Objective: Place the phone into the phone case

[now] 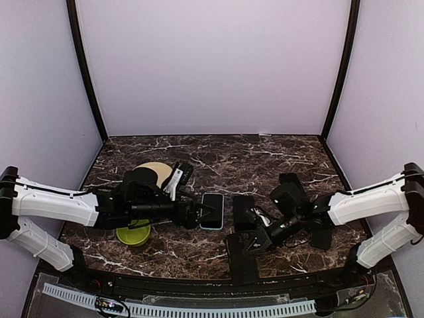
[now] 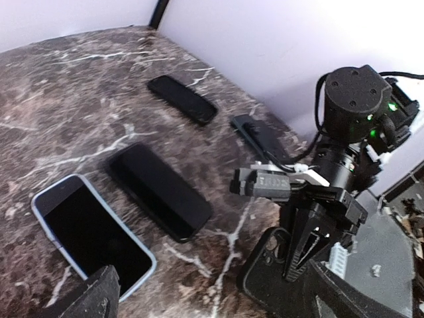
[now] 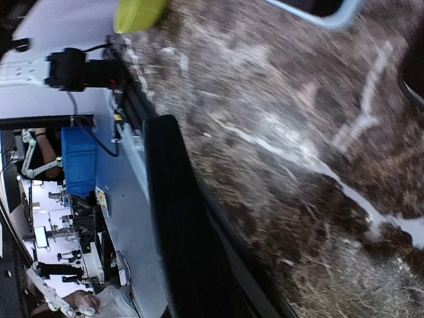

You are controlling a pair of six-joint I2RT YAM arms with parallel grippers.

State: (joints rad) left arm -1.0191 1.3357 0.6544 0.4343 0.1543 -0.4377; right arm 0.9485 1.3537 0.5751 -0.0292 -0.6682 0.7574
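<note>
Marble table (image 1: 285, 156): blue-rimmed phone (image 1: 212, 211) lay at centre, long axis near-far, just right of the left gripper (image 1: 199, 214). The likely black case (image 1: 242, 260) was held in the right gripper (image 1: 255, 242). We had the left gripper wide open and the right nearly closed.

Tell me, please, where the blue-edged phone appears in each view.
Top external: the blue-edged phone lies mid-table, between the two arms.
Left wrist: lower left, screen up.
Right wrist: only a blue rim at the top edge, probably this phone.
Shared landmark: the white-veined marble table.
</note>
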